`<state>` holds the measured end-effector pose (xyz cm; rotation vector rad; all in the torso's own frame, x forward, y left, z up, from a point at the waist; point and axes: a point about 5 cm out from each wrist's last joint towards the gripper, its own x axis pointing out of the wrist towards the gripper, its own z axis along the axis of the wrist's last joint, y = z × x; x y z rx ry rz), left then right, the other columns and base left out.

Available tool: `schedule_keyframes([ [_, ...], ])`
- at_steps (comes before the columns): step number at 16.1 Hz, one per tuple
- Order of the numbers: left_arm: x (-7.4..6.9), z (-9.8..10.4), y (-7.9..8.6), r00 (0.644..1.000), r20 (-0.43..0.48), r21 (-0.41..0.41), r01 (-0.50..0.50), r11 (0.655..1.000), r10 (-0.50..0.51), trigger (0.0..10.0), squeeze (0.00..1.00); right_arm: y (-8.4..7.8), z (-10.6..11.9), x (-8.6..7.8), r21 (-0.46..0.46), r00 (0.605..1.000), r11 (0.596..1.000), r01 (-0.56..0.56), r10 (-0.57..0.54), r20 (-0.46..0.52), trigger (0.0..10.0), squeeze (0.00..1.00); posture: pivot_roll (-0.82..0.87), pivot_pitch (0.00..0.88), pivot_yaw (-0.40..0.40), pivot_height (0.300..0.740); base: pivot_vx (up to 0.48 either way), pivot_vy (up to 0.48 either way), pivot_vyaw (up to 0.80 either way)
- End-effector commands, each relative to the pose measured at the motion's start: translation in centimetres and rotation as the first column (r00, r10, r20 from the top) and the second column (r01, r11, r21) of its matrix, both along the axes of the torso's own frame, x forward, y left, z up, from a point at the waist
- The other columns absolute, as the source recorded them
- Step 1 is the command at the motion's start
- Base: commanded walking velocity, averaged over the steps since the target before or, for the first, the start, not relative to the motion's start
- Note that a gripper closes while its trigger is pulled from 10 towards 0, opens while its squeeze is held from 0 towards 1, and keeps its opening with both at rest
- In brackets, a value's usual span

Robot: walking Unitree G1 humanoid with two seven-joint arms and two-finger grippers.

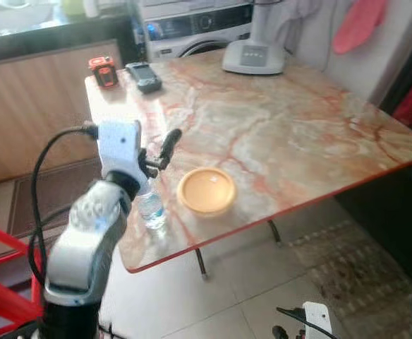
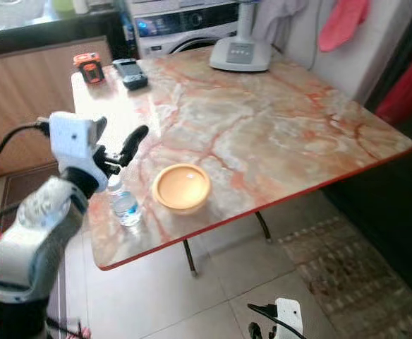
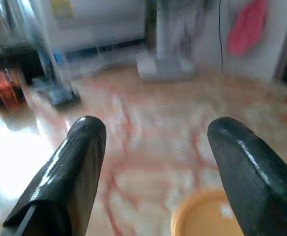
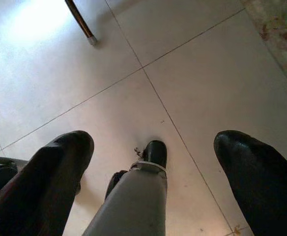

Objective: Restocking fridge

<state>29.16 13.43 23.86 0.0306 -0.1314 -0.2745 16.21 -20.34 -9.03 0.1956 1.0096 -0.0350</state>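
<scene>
Left hand [image 2: 118, 157] spread above the bottle [image 2: 124, 205] on the surface [image 2: 276, 127]; we're reaching, next we lower and pinch it.

Left arm raised and bent forward, left gripper [image 3: 153, 162] lifted with black fingers [image 3: 74, 167] spread wide apart, right arm hanging low, right gripper [image 4: 153, 167] pointing down, fingers parted.

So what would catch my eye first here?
The silver left arm, its open left gripper of long black fingers raised over a small clear plastic water bottle near the front corner of the pink-veined marble table. Beside the bottle sits a round orange bowl.
</scene>
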Motion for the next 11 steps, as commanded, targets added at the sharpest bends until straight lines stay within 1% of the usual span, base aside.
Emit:
schedule_keyframes([
  [1,0.2,0.6,0.6,0.999,-0.041,-0.01,-0.02,1.0,0.019,10.0,0.0,0.2,-0.2,-0.3,0.003,1.0,1.0,-0.015,0.015,-0.019,10.0,0.0,0.22,0.057,0.02,0.74,0.0,0.0,0.0],
  [2,0.5,1.1,1.0,0.997,-0.06,-0.006,-0.045,0.999,0.045,10.0,0.0,0.2,-0.2,-0.3,0.003,1.0,1.0,-0.016,0.016,-0.02,10.0,0.0,0.22,0.058,0.016,0.74,0.0,0.0,0.0],
  [3,0.9,1.6,1.6,0.99,-0.132,0.039,-0.049,0.998,0.053,10.0,0.0,0.2,-0.2,-0.3,0.004,0.999,1.0,-0.023,0.023,-0.024,10.0,0.0,0.23,0.056,0.016,0.74,0.0,0.0,0.0],
  [4,1.2,2.2,1.9,0.986,-0.166,0.063,-0.007,0.998,0.017,10.0,0.0,0.2,-0.2,-0.3,0.003,0.999,1.0,-0.029,0.029,-0.027,10.0,0.0,0.23,0.05,0.02,0.74,0.0,0.0,0.0],
  [5,1.4,2.3,2.0,0.982,-0.188,0.064,-0.003,0.998,0.015,10.0,0.0,0.2,-0.2,-0.3,0.003,0.999,1.0,-0.03,0.03,-0.028,10.0,0.0,0.23,0.05,0.02,0.74,0.0,0.0,0.0],
  [6,1.5,2.2,2.2,0.966,-0.257,0.1,0.04,0.994,-0.013,10.0,0.0,0.2,-0.2,-0.3,0.0,0.999,0.999,-0.04,0.04,-0.032,10.0,0.0,0.23,0.045,0.028,0.74,0.0,0.0,0.0],
  [7,1.1,1.8,2.0,0.928,-0.363,0.127,0.132,0.983,-0.077,10.0,0.0,0.2,-0.1,-0.2,-0.013,0.998,0.998,-0.059,0.058,-0.027,10.0,0.0,0.22,0.039,0.034,0.74,0.0,0.0,0.0],
  [8,1.1,1.6,2.0,0.92,-0.383,0.141,0.147,0.979,-0.083,10.0,0.0,0.1,-0.1,-0.2,-0.027,0.998,0.998,-0.054,0.053,-0.022,10.0,0.0,0.22,0.037,0.036,0.74,0.0,0.0,0.0],
  [9,1.0,1.3,2.0,0.904,-0.418,0.141,0.161,0.977,-0.089,10.0,0.0,0.1,-0.1,-0.2,-0.029,0.999,0.999,-0.036,0.035,-0.019,10.0,0.0,0.21,0.037,0.043,0.74,0.0,0.0,0.0],
  [10,0.9,0.8,1.9,0.888,-0.449,0.126,0.173,0.977,-0.099,10.0,0.0,0.2,-0.2,-0.2,-0.023,0.999,0.999,-0.038,0.038,-0.02,10.0,0.0,0.21,0.03,0.041,0.74,0.0,0.0,0.0],
  [11,0.8,0.5,2.0,0.876,-0.472,0.132,0.184,0.974,-0.101,10.0,0.0,0.2,-0.2,-0.3,-0.022,0.999,0.999,-0.049,0.049,-0.024,10.0,0.0,0.2,0.03,0.041,0.74,0.0,0.0,0.0],
])
